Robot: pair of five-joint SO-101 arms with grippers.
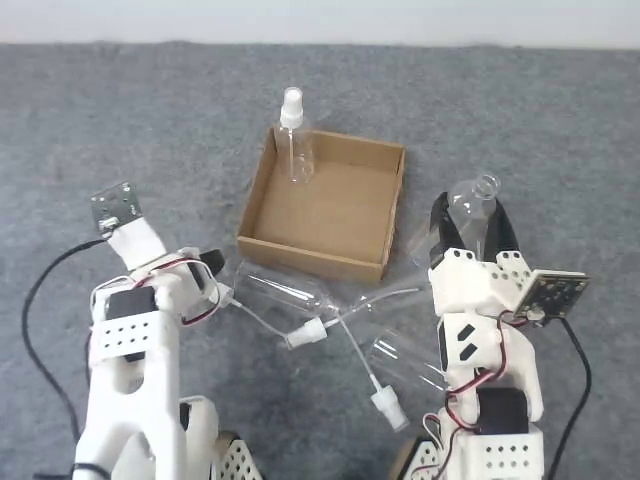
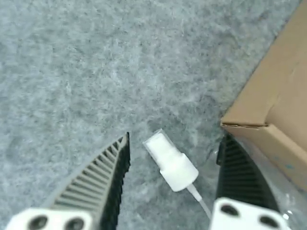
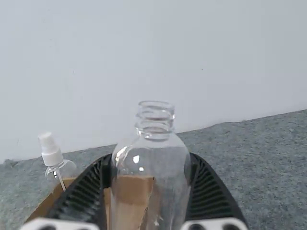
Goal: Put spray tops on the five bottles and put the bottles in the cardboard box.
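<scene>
My right gripper (image 1: 472, 228) is shut on a clear bottle (image 1: 478, 196) with no top, held upright just right of the cardboard box (image 1: 392, 215). In the right wrist view the bottle (image 3: 153, 153) stands between the fingers (image 3: 204, 184), its neck bare. A bottle with a spray top (image 1: 296, 140) stands in the box's far left corner (image 3: 52, 155). My left gripper (image 1: 214, 272) is open low over the carpet near the box's front left corner (image 2: 268, 110). A white spray top (image 2: 171, 163) lies between its fingers (image 2: 108, 177).
In front of the box, clear bottles lie on their sides (image 1: 285, 292) (image 1: 410, 360), and another rests by the box's right wall (image 1: 420, 242). Two loose spray tops with dip tubes (image 1: 305, 333) (image 1: 388, 403) lie among them. The grey carpet (image 1: 120, 120) covers the table.
</scene>
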